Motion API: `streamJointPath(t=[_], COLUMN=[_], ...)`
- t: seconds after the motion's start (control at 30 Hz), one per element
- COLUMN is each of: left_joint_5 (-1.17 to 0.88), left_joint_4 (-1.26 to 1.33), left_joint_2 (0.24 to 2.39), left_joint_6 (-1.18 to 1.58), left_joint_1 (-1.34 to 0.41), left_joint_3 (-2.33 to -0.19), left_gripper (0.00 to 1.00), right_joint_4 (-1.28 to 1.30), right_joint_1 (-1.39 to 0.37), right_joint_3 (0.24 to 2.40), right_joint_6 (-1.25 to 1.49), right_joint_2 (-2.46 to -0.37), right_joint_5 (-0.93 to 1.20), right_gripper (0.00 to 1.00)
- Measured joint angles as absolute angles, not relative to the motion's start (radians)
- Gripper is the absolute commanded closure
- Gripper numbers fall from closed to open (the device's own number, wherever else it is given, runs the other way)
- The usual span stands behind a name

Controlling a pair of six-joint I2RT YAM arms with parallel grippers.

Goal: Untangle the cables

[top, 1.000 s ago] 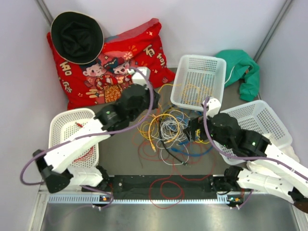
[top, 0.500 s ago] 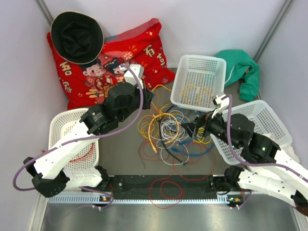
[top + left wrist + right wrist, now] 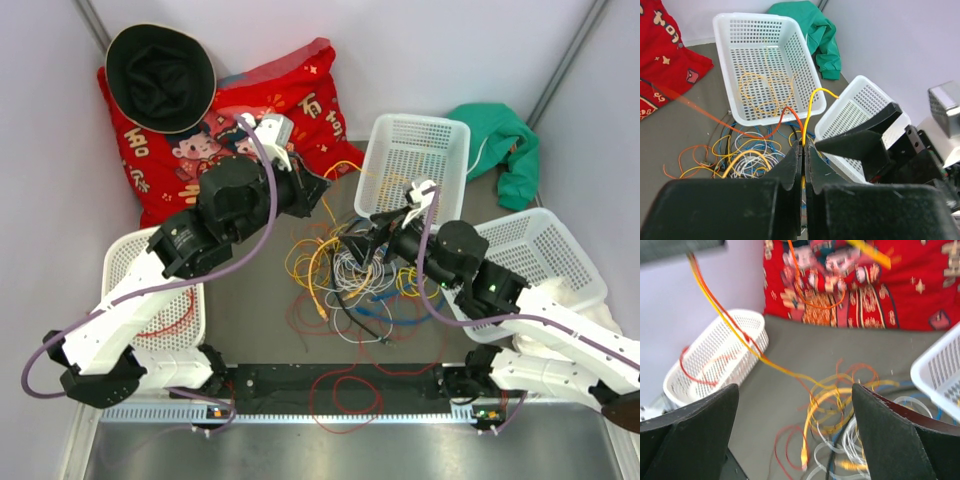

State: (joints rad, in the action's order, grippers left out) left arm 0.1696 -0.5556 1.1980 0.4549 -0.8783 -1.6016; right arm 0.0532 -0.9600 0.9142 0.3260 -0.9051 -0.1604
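Note:
The cables (image 3: 345, 270) lie in a tangled heap of yellow, white, blue, orange, red and black loops on the table's middle. My left gripper (image 3: 322, 192) is shut on a yellow cable (image 3: 810, 107), with an orange cable (image 3: 785, 117) beside it, both pulled up taut from the heap; its jaws (image 3: 803, 145) are pressed together. My right gripper (image 3: 366, 238) is open and empty just right of it, above the heap. In the right wrist view the open gripper (image 3: 795, 430) frames the loops, and the taut yellow cable (image 3: 740, 340) crosses above.
A white basket (image 3: 415, 165) at the back holds a yellow cable (image 3: 765, 85). A basket (image 3: 150, 290) at left holds a red cable; another (image 3: 545, 260) stands at right. A red cushion (image 3: 230, 130), black hat (image 3: 160, 75) and green cloth (image 3: 505, 140) lie behind. A red cable (image 3: 345, 385) loops near the front.
My left gripper has risen, drawing the yellow and orange cables taut. My right gripper has swung left and back over the heap.

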Motion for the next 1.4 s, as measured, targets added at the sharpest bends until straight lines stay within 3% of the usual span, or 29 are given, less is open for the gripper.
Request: streamJointPath(t=[0.33,0.43,0.63,0.77,0.83,0.9,1.03,1.13,1.2,1.27,1.4], left_joint_5=[0.140,0.123,0.094,0.085,0.086,0.096,0.159,0.208,0.244,0.283,0.364], left_joint_4=[-0.566,-0.565,-0.565,-0.564,-0.562,-0.563,-0.585,-0.591,-0.596,-0.606,-0.612], left_joint_2=[1.198,1.198,1.198,1.198,1.193,1.187,1.171,1.156,1.142,1.130,1.113], left_joint_6=[0.469,0.476,0.496,0.503,0.503,0.503,0.504,0.501,0.501,0.505,0.532], left_joint_1=[-0.878,-0.878,-0.878,-0.878,-0.878,-0.878,-0.878,-0.878,-0.879,-0.878,-0.878], left_joint_3=[-1.588,-1.568,-1.536,-1.532,-1.526,-1.519,-1.508,-1.485,-1.462,-1.443,-1.413], left_gripper=[1.00,1.00,1.00,1.00,1.00,0.90,0.89,0.49,0.33,0.01,0.01], right_joint_4=[-0.177,-0.204,-0.261,-0.307,-0.315,-0.313,-0.233,-0.130,-0.057,0.004,0.105], right_joint_1=[-0.954,-0.942,-0.917,-0.898,-0.893,-0.893,-0.893,-0.894,-0.893,-0.893,-0.893], right_joint_3=[0.916,0.916,0.916,0.916,0.916,0.916,0.929,0.979,1.021,1.064,1.156], right_joint_6=[0.323,0.326,0.344,0.360,0.363,0.368,0.347,0.312,0.286,0.268,0.241], right_joint_2=[-0.943,-0.975,-1.039,-1.071,-1.077,-1.072,-1.025,-0.971,-0.923,-0.877,-0.824], right_joint_5=[-0.175,-0.171,-0.170,-0.172,-0.172,-0.176,-0.197,-0.217,-0.243,-0.265,-0.299], right_gripper=[0.16,0.24,0.57,1.00,1.00,1.00,1.00,1.00,1.00,1.00,1.00])
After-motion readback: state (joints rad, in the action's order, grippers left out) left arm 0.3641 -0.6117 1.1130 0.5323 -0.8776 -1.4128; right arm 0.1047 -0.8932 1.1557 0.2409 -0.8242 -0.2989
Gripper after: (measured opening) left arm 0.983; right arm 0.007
